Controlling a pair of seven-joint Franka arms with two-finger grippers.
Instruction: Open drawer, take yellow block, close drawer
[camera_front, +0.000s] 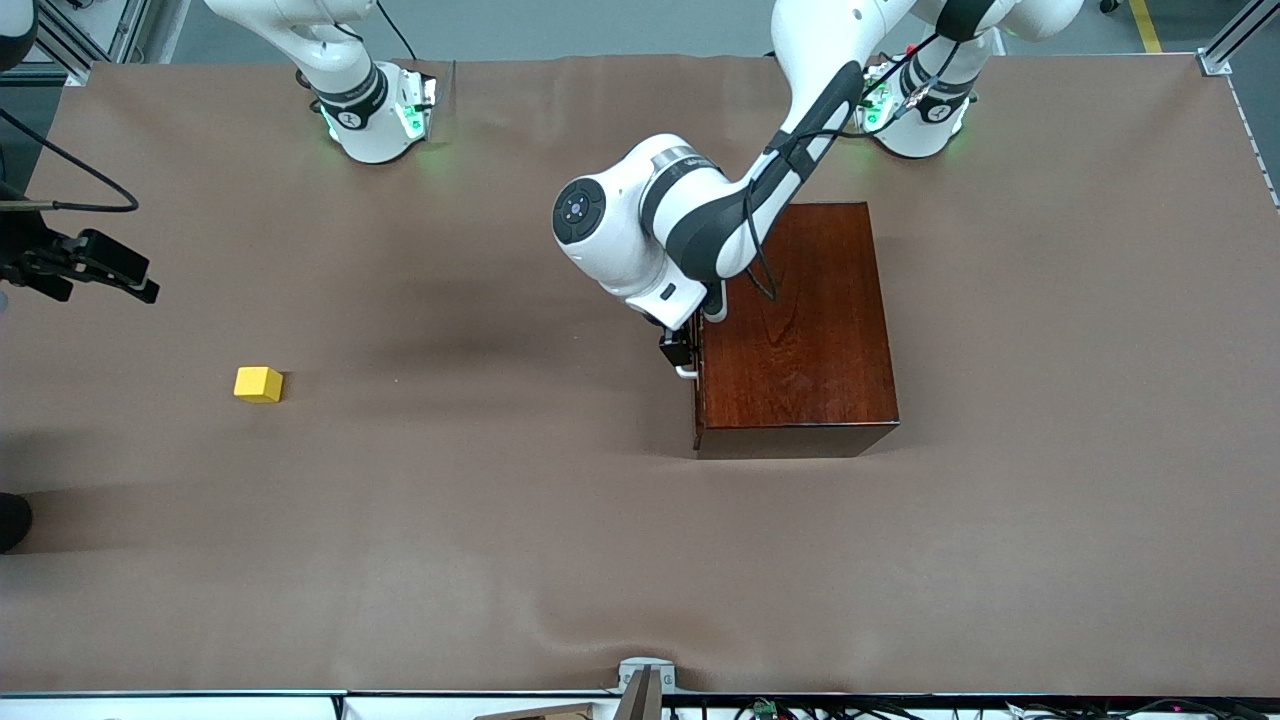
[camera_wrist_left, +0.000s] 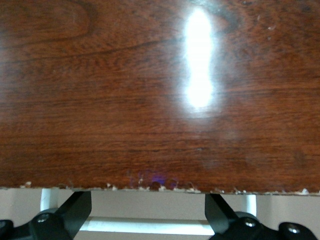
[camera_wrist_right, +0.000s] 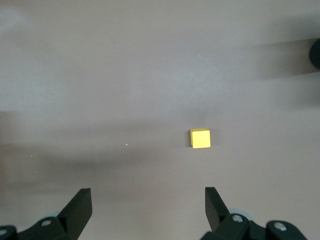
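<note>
**Drawer shut, yellow block out on the table**

The drawer sits pushed into the dark red-brown wooden box, and only its thin front edge shows in the front view. Its white bar handle sticks out from the side of the box that faces the right arm's end of the table.

The left gripper is right at that handle. In the left wrist view its two black fingers stand wide apart, with the white bar running across from one to the other. They seem not to be pinching it — the view is too close to be sure if they touch it. The shiny top of the box fills most of that view.

The yellow block lies on the brown table cover, well apart from the box, toward the right arm's end of the table. Nothing touches it.

The right gripper waits up in the air over that end of the table — its fingers are spread wide and hold nothing. In the right wrist view the yellow block lies on the table below it.
</note>
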